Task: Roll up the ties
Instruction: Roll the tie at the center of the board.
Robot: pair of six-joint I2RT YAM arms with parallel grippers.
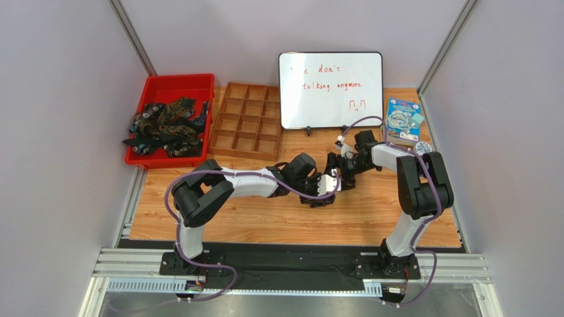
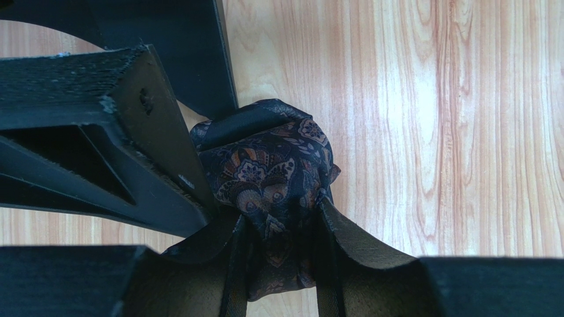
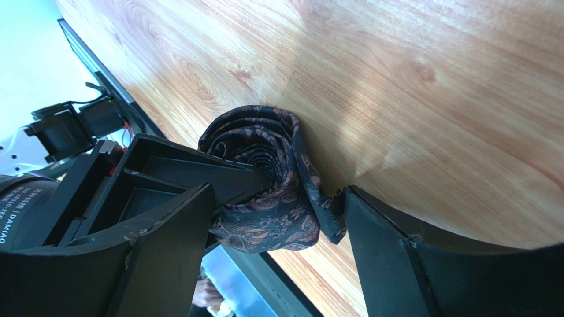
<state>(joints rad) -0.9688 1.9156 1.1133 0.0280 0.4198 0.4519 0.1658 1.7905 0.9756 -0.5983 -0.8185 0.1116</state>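
Red tray of tangled ties

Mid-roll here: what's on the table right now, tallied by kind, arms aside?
Rolled tie: 1
Tangled tie heap: 1 (single ties not countable)
Red bin: 1
Wooden compartment tray: 1
Whiteboard: 1
Blue packet: 1
Small round object: 1
Total: 7, with the heap counted as one
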